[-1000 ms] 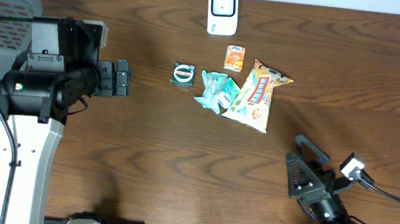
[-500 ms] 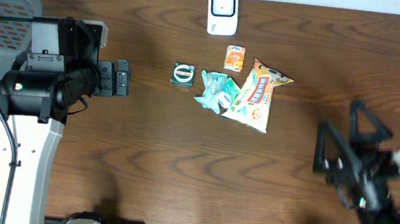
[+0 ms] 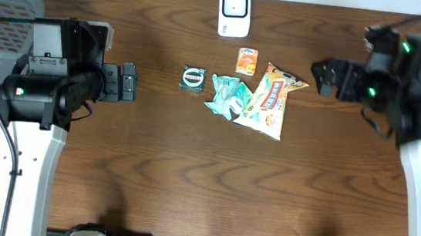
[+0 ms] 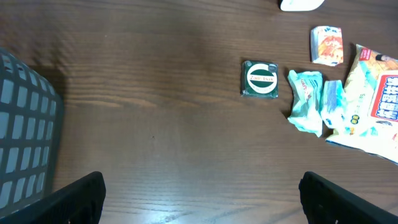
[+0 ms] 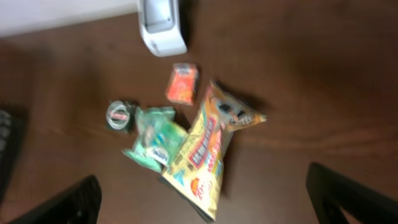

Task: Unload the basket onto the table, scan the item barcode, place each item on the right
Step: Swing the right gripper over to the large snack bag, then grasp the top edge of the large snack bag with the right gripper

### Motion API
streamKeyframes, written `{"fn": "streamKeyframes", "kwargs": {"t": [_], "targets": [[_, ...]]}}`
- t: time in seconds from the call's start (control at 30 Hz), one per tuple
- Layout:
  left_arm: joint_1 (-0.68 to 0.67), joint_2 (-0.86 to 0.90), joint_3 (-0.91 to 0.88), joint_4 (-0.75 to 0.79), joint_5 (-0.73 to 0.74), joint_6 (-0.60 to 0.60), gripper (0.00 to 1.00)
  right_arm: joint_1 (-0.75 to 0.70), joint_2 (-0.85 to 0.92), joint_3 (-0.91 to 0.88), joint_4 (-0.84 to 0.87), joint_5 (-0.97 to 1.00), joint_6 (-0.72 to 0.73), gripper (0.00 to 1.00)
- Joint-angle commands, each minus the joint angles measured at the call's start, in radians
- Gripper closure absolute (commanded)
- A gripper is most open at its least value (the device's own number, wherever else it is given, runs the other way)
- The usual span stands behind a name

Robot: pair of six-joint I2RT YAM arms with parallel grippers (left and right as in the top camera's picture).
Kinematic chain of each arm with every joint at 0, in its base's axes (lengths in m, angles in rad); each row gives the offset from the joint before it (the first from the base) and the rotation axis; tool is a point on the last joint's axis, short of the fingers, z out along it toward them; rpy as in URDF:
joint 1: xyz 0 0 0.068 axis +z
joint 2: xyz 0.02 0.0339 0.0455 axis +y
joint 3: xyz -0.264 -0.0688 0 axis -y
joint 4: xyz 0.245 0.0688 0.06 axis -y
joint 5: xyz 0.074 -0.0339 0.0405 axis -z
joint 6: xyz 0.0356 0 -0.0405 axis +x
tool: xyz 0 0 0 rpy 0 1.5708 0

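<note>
You have left tool (image 3: pixel 127 83) wide, empty | right tool (image 3: pixel 327 76) wide, empty | yellow snack bag (image 3: pixel 270 100) lies just ahead of your right tool

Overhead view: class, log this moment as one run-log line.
left jaws: open, empty | right jaws: open, empty, right of snack bag | barcode scanner: at far table edge

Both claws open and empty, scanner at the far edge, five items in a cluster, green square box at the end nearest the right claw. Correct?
Wrong on the box: the green square box sits at the end nearest the left claw, as the overhead view shows. The rest holds: it and the right claw are open and empty, the scanner is at the far edge, and there are five items in a cluster.
</note>
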Motion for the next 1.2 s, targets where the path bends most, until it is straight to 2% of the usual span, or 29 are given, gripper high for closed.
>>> {"fn": "streamKeyframes", "kwargs": {"t": [0.0, 0.37, 0.6, 0.8, 0.97, 1.17], "targets": [[0.005, 0.002, 0.007, -0.002, -0.006, 0.013, 0.02, 0.005, 0.127, 0.029, -0.016, -0.035, -0.032, 0.01], [0.005, 0.002, 0.007, -0.002, -0.006, 0.013, 0.02, 0.006, 0.471, 0.029, 0.000, -0.245, -0.044, 0.01], [0.005, 0.002, 0.007, -0.002, -0.006, 0.013, 0.02, 0.005, 0.644, 0.029, -0.001, -0.251, -0.077, 0.01], [0.005, 0.002, 0.007, -0.002, -0.006, 0.013, 0.03, -0.006, 0.677, 0.032, -0.068, 0.044, -0.032, 0.01], [0.005, 0.002, 0.007, -0.002, -0.006, 0.013, 0.02, -0.009, 0.647, 0.126, -0.243, 0.264, -0.026, 0.01], [0.005, 0.002, 0.007, -0.002, -0.006, 0.013, 0.02, 0.007, 0.624, 0.301, -0.422, 0.293, 0.005, 0.01]]}}
